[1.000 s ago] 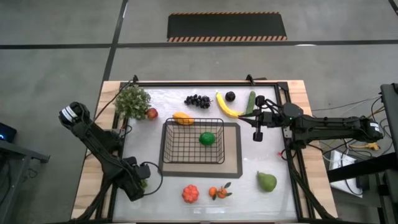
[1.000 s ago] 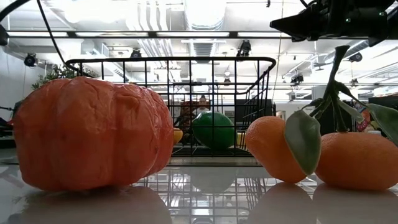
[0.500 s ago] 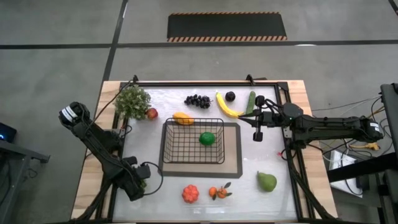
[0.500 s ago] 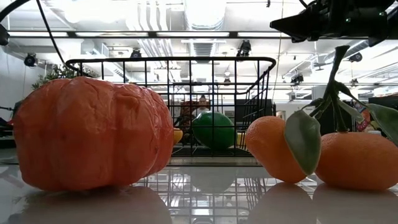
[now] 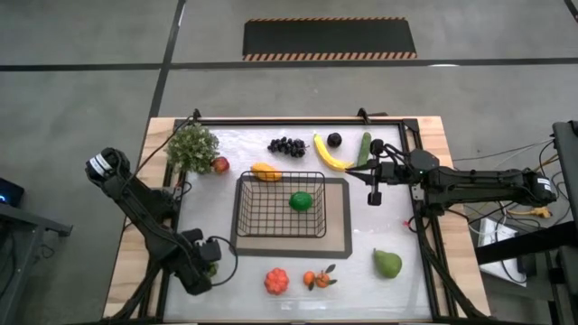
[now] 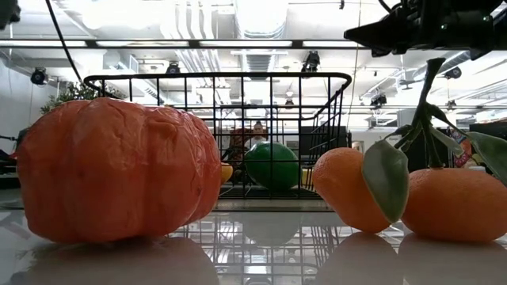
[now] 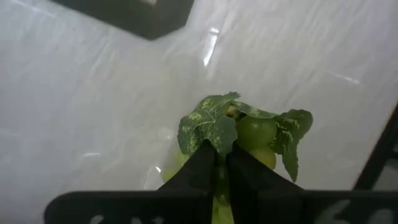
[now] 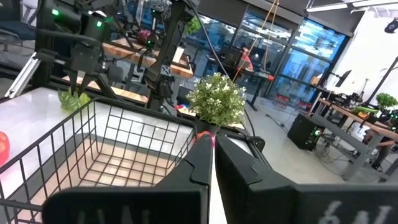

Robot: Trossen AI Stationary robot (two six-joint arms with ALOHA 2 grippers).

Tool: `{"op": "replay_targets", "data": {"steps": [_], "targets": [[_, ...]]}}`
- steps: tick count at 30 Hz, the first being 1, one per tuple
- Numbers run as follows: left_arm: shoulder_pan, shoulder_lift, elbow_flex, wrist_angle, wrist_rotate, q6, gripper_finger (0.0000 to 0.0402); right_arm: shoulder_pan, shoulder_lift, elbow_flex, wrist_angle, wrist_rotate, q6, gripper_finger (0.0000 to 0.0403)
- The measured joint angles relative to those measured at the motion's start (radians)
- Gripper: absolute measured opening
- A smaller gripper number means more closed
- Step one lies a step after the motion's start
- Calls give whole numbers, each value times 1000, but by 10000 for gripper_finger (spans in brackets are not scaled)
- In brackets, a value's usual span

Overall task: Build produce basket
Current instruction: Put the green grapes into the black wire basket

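Note:
My left gripper (image 7: 222, 168) is at the table's near left (image 5: 208, 264), shut on a small green fruit with leaves (image 7: 252, 134). My right gripper (image 5: 373, 196) hangs shut and empty to the right of the basket (image 5: 280, 205). The black wire basket stands on a grey mat (image 5: 341, 226) and holds a round green fruit (image 5: 300, 200). Other produce lies on the table: dark grapes (image 5: 286, 144), a banana (image 5: 330, 152), a cucumber (image 5: 364, 149), a pear (image 5: 387, 264), a red tomato (image 5: 276, 281), oranges (image 5: 318, 279) and an orange piece (image 5: 265, 171). My left gripper pinches the green fruit between its two fingers (image 7: 202, 165), at the leafy end (image 7: 214, 144) nearest the wrist. The fingers come from above, pointing down (image 8: 78, 81). Whether the fruit is clear of the table, I cannot tell.
A bushy potted plant (image 5: 192, 146) stands at the far left with a red apple (image 5: 219, 164) beside it. A small dark fruit (image 5: 334, 139) lies by the banana. A raised frame (image 5: 298, 120) runs along the table's edges.
My left arm has moved up a little at the table's near left.

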Motion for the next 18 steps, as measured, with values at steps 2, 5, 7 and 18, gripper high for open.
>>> {"op": "replay_targets", "data": {"steps": [2, 5, 7, 18], "targets": [[-1, -4, 17, -2, -44, 0, 5, 0, 0, 0, -3, 0, 2, 9], [-5, -31, 43, -1, -149, 1, 5, 0, 0, 0, -10, 0, 2, 9], [-12, -59, 55, 2, -205, 1, 5, 0, 0, 0, -12, 0, 2, 9], [-18, -223, 146, 99, -646, 335, 4, 0, 0, 0, -21, 0, 24, 9]]}}
